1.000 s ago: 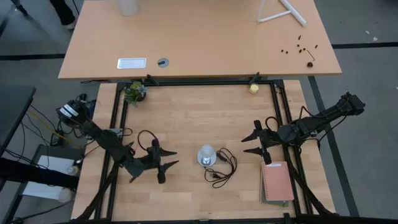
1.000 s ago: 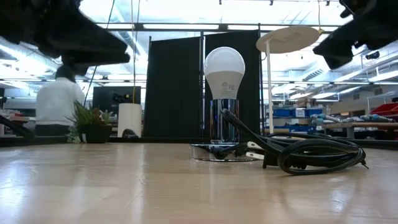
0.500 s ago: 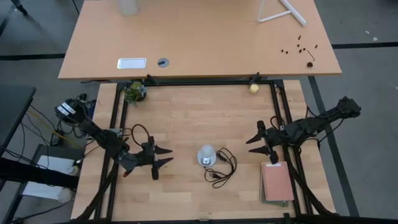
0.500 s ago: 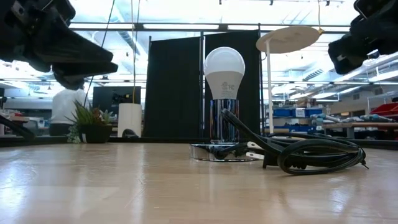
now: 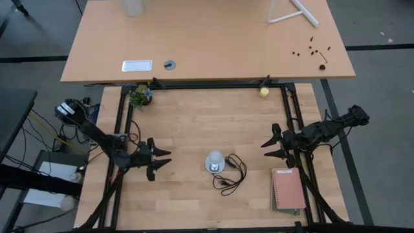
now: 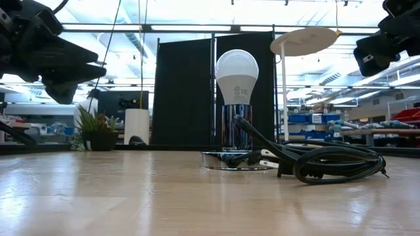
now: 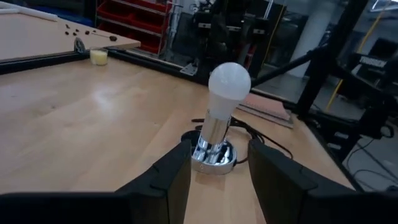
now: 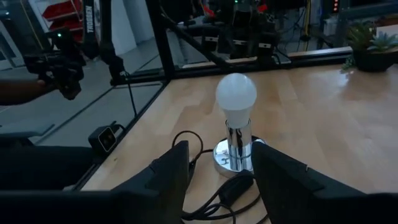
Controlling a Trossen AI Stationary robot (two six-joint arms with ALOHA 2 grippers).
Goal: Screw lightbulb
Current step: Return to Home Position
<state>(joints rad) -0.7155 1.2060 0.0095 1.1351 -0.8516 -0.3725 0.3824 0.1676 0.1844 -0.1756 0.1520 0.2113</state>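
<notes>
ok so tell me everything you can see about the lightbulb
The lightbulb is white and pear-shaped, matte and unlit, with small grey print low on its body. It stands upright, narrow end down in a shiny chrome socket whose round base rests on the wooden table near the middle. Its screw base is hidden inside the socket. A coiled black cord lies beside the socket. Nothing else touches the bulb; both grippers are off to the sides.

The small white pear-shaped lightbulb (image 6: pixel 237 75) has its screw base hidden down inside the shiny chrome socket post (image 6: pixel 235 126), so the thread can't be seen.
</notes>
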